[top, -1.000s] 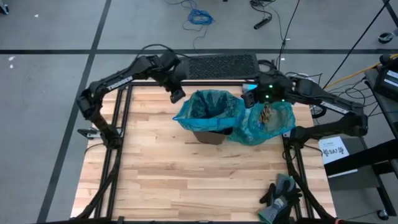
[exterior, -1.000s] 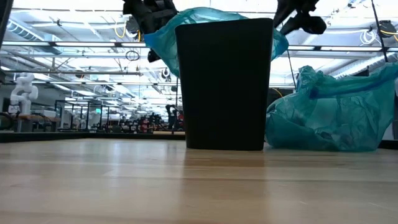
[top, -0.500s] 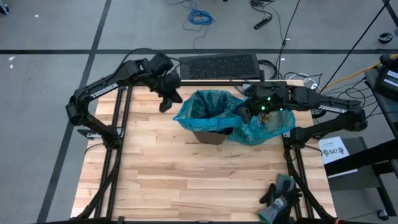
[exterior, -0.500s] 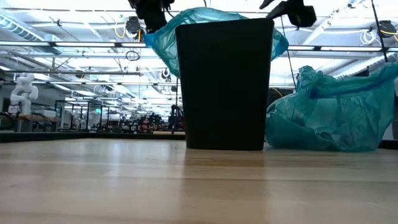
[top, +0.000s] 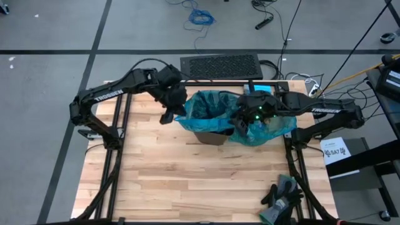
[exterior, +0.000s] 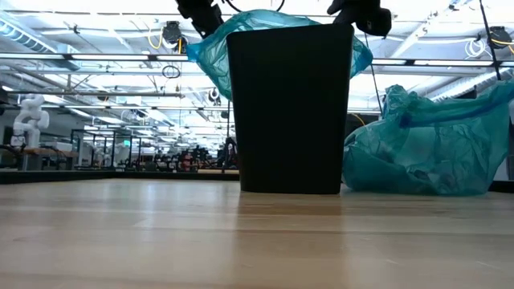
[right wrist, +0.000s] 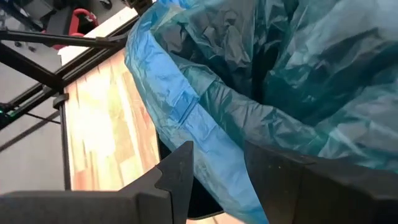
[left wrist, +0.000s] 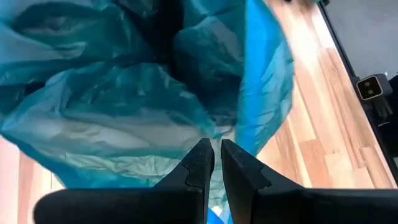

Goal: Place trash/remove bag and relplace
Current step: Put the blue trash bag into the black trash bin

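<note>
The left gripper [top: 167, 116] hangs at the left rim of the black bin [exterior: 289, 108], its fingers [left wrist: 200, 163] nearly pressed together with only a thin slit between and nothing caught in it, just short of the teal liner bag [top: 209, 106] draped over that rim. The right gripper [top: 239, 123] sits at the bin's right rim with its fingers [right wrist: 177, 171] parted, astride the folded-over edge of the liner. Just beside the bin on its right rests the full teal bag [exterior: 426, 144] holding the trash [top: 270, 119], and dark gloves [top: 282, 194] lie well apart near the table's [top: 187, 181] front right corner.
</note>
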### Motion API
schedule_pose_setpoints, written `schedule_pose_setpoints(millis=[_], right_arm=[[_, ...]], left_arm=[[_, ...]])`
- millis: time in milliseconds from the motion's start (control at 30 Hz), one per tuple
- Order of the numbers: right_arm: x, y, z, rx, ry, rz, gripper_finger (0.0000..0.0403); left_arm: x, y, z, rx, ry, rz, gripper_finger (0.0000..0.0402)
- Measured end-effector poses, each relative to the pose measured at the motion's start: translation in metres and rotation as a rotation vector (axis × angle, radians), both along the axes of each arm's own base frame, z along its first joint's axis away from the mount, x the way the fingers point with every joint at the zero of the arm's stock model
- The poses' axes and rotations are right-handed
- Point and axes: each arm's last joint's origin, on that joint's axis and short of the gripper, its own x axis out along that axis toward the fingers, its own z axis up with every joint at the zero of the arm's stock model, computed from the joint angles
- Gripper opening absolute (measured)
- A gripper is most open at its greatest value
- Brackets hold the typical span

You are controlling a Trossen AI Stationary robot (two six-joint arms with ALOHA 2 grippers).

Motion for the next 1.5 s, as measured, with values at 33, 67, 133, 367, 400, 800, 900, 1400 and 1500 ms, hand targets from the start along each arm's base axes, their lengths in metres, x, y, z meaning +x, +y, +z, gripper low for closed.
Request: schedule_pose_setpoints(millis=[33, 67, 133, 367, 400, 800, 900, 1400, 1500], right_arm=[[0.0, -0.001, 0.0, -0.008, -0.002, 0.004, 0.0137], [0.0, -0.002, 0.001, -0.015, -0.004, 0.005, 0.0137], [0.0, -0.003, 0.001, -0.027, -0.011, 0.011, 0.0137], [-0.001, -0.003, 0.001, -0.071, -0.003, 0.055, 0.0137], [-0.001, -0.003, 0.001, -0.081, -0.001, 0.066, 0.0137], [-0.011, 0.0, -0.009, -0.169, 0.141, 0.278, 0.0137], [-0.011, 0.0, -0.01, -0.181, 0.154, 0.293, 0.0137], [-0.004, -0.003, -0.002, -0.375, 0.05, 0.414, 0.0137], [-0.003, -0.006, -0.001, -0.422, 0.043, 0.419, 0.0137]], left_arm=[[0.001, -0.002, 0.0, 0.001, -0.003, -0.008, 0.0038], [0.002, -0.004, 0.0, 0.002, -0.005, -0.015, 0.0038], [0.004, -0.009, -0.001, -0.001, 0.0, -0.031, 0.0038], [0.013, -0.028, -0.004, -0.015, 0.015, -0.089, 0.0038], [0.015, -0.03, -0.005, -0.021, 0.013, -0.089, 0.0038], [0.024, -0.052, -0.009, -0.108, 0.069, -0.05, 0.0038], [0.025, -0.06, -0.009, -0.109, 0.071, -0.074, 0.0038], [0.027, -0.072, -0.01, -0.058, 0.083, -0.055, 0.0038], [0.028, -0.072, -0.009, -0.052, 0.073, -0.051, 0.0038]])
